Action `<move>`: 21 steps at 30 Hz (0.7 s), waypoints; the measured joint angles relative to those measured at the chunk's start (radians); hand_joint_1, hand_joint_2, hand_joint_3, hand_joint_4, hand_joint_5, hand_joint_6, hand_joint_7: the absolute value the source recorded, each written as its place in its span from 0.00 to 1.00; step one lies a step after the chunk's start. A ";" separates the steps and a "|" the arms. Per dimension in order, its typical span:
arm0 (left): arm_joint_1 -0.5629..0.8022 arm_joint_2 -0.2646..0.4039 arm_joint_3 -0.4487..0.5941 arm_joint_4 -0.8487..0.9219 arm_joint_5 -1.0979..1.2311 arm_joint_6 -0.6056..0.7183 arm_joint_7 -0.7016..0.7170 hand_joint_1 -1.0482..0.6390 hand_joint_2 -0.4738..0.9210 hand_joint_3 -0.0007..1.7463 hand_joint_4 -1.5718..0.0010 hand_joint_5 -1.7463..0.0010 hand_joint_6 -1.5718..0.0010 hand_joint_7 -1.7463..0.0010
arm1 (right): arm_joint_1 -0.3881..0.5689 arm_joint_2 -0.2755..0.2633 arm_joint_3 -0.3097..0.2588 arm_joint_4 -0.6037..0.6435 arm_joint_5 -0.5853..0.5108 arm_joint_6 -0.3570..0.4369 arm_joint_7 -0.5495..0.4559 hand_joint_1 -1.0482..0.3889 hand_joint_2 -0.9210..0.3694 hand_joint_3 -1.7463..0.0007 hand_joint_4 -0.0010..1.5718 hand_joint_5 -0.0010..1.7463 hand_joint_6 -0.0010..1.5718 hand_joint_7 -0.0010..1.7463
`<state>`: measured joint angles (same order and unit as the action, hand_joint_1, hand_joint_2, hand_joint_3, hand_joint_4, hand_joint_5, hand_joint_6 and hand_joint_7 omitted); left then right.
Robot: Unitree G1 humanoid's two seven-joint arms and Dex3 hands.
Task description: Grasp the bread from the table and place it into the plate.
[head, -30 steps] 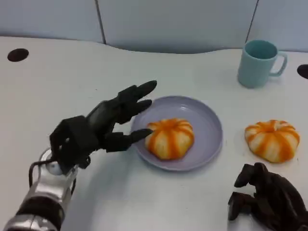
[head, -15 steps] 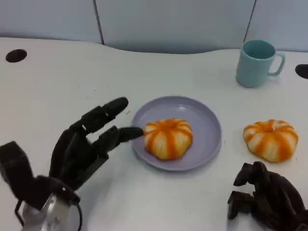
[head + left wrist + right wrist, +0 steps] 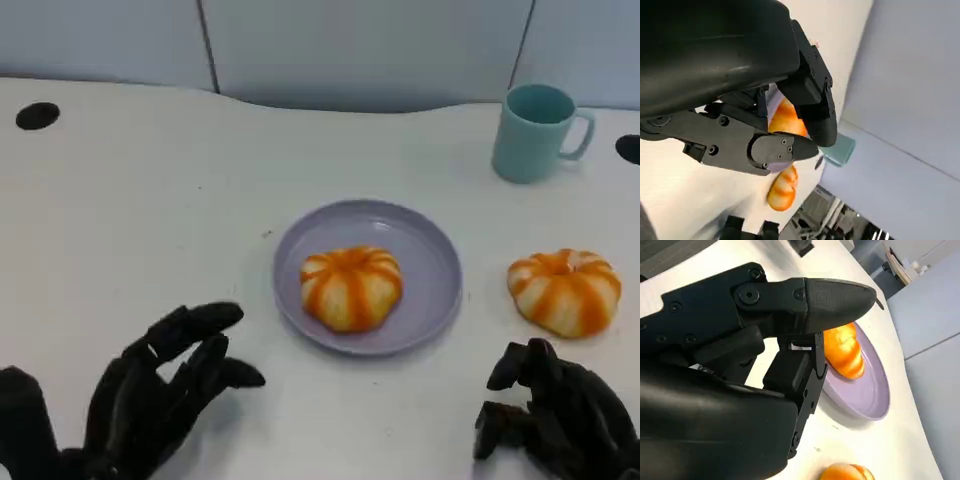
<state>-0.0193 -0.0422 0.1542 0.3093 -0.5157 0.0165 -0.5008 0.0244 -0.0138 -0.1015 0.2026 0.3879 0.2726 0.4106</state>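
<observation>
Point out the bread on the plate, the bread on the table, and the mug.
bread on the plate [image 3: 352,287], head view, centre of its top.
bread on the table [image 3: 563,290], head view, middle of its striped top.
mug [image 3: 533,135], head view, front of its outer wall.

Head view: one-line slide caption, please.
One bread sits on the plate, another beside it; both hands empty.

table [image 3: 150,200]: smooth matt white top | plate [image 3: 435,250]: smooth lilac, soft sheen, looks plastic or glazed | breads [image 3: 352,287] [image 3: 565,290]: glossy orange-and-cream crust | mug [image 3: 535,132]: smooth matt teal | hands [image 3: 150,395] [image 3: 555,415]: black matt hard plastic shells with small screws
</observation>
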 measured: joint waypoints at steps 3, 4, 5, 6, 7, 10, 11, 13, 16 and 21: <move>0.002 -0.007 0.000 -0.009 0.000 0.022 0.010 0.38 1.00 0.13 0.58 0.11 0.62 0.34 | 0.000 0.000 0.000 -0.003 0.001 0.011 0.000 0.41 0.00 0.76 0.81 0.66 0.72 0.64; 0.001 -0.007 0.001 -0.009 0.000 0.025 0.011 0.38 1.00 0.12 0.58 0.10 0.62 0.33 | 0.000 -0.001 -0.001 -0.005 0.002 0.016 -0.001 0.41 0.00 0.76 0.81 0.66 0.72 0.64; 0.000 -0.007 0.002 -0.009 0.000 0.027 0.012 0.38 1.00 0.12 0.58 0.08 0.61 0.31 | -0.001 -0.002 -0.001 -0.005 0.002 0.018 -0.001 0.42 0.00 0.75 0.81 0.66 0.72 0.63; -0.001 -0.007 0.002 -0.006 0.002 0.025 0.011 0.37 0.99 0.12 0.57 0.07 0.61 0.29 | -0.001 -0.003 -0.001 -0.006 0.002 0.019 0.000 0.42 0.00 0.75 0.81 0.66 0.72 0.63; -0.006 -0.007 0.004 0.001 0.005 0.021 0.011 0.37 0.99 0.12 0.58 0.06 0.61 0.28 | 0.000 -0.005 -0.001 -0.005 0.002 0.019 0.002 0.42 0.00 0.75 0.81 0.66 0.72 0.63; -0.017 -0.006 0.011 0.025 0.015 0.005 0.011 0.37 0.99 0.12 0.58 0.05 0.61 0.26 | 0.000 -0.008 -0.001 -0.005 0.002 0.019 0.004 0.42 0.00 0.75 0.80 0.66 0.72 0.63; -0.018 -0.006 0.012 0.030 0.016 0.004 0.011 0.37 0.99 0.12 0.58 0.05 0.61 0.26 | 0.000 -0.008 -0.001 -0.005 0.002 0.019 0.004 0.42 0.00 0.75 0.80 0.66 0.72 0.63; -0.019 -0.006 0.014 0.038 0.017 -0.001 0.011 0.37 0.99 0.12 0.58 0.04 0.61 0.25 | 0.000 -0.008 -0.001 -0.005 0.002 0.019 0.005 0.42 0.00 0.75 0.80 0.66 0.72 0.63; -0.019 -0.006 0.017 0.043 0.017 -0.005 0.011 0.36 0.98 0.11 0.57 0.05 0.59 0.27 | 0.000 -0.008 -0.001 -0.005 0.002 0.019 0.005 0.41 0.00 0.76 0.80 0.66 0.73 0.62; -0.042 -0.012 0.019 0.069 0.027 -0.015 0.012 0.38 0.98 0.11 0.57 0.07 0.58 0.30 | -0.018 -0.026 -0.004 0.044 0.000 -0.024 0.042 0.41 0.00 0.75 0.80 0.65 0.73 0.61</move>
<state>-0.0617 -0.0543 0.1736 0.3783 -0.4890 0.0015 -0.4884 0.0062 -0.0393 -0.1060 0.2465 0.3883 0.2487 0.4529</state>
